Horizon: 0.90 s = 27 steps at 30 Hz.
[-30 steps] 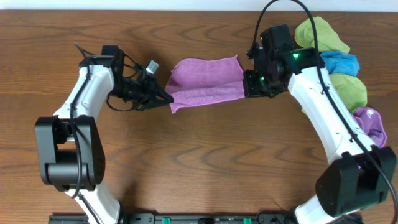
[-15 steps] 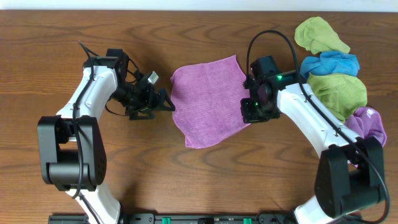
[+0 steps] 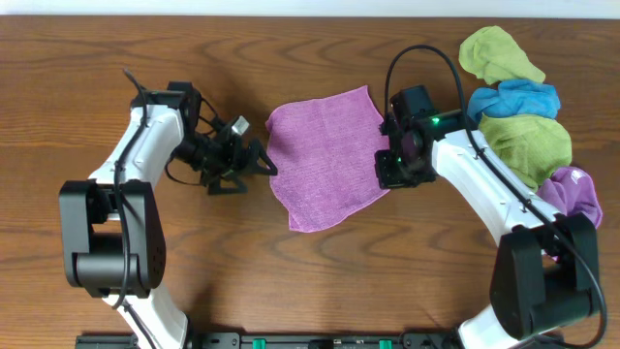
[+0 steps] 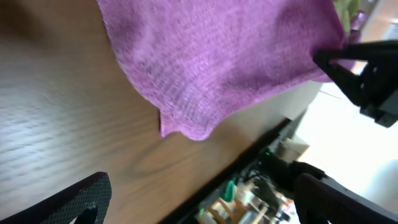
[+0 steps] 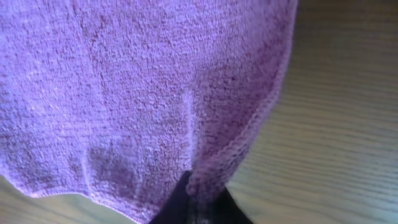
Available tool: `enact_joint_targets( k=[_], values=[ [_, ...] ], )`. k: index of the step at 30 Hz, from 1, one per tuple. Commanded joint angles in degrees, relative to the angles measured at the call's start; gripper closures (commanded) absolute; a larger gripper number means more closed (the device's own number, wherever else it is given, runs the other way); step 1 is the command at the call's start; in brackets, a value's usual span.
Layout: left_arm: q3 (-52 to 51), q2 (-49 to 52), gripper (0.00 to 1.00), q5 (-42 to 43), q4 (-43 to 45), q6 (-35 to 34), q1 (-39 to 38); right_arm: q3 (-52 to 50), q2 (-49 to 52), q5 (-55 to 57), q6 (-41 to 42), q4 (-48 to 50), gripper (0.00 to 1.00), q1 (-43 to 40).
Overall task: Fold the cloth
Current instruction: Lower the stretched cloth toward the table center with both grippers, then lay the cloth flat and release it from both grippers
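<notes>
Mostly flat, the orchid cloth (image 3: 325, 160) lies spread, right gripper (image 3: 385, 173) pinching its edge, left gripper (image 3: 263, 161) released.

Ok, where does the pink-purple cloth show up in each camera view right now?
Overhead: the cloth lies spread out at picture centre.
Left wrist: the cloth covers the upper half, one corner pointing down near centre.
Right wrist: the cloth fills most of the frame.
Shared landmark: the right claw pinching the cloth's right edge.
</notes>
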Motion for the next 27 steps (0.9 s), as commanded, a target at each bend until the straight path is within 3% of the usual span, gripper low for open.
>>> enact_joint_targets(
  k=[1, 6, 14, 19, 23, 27],
  values=[
    [-4.8, 0.2, 0.05, 3.6, 0.7, 0.0, 0.2, 0.1, -0.5, 0.5, 1.0, 0.4, 0.75, 0.4],
    [-11.7, 0.2, 0.05, 10.4, 3.9, 1.1, 0.1, 0.1, -1.5, 0.5, 1.7, 1.7, 0.57, 0.4],
    [-14.2, 0.2, 0.0, 17.0, 11.3, -0.8, -2.3, 0.1, -5.2, -0.2, 1.9, 5.7, 0.46, 0.4],
    [-14.2, 0.2, 0.3, 14.5, 21.0, -9.3, -7.7, 0.1, -5.4, -0.3, 2.3, 5.8, 0.47, 0.5],
    [-14.2, 0.2, 0.92, 9.6, 23.9, -12.9, -10.9, 0.1, -5.4, -0.7, 2.9, 5.7, 0.48, 0.5],
    [-14.2, 0.2, 0.94, 9.1, 23.3, -12.9, -11.3, 0.1, -5.6, -0.7, 2.9, 5.6, 0.49, 0.5]
  ],
)
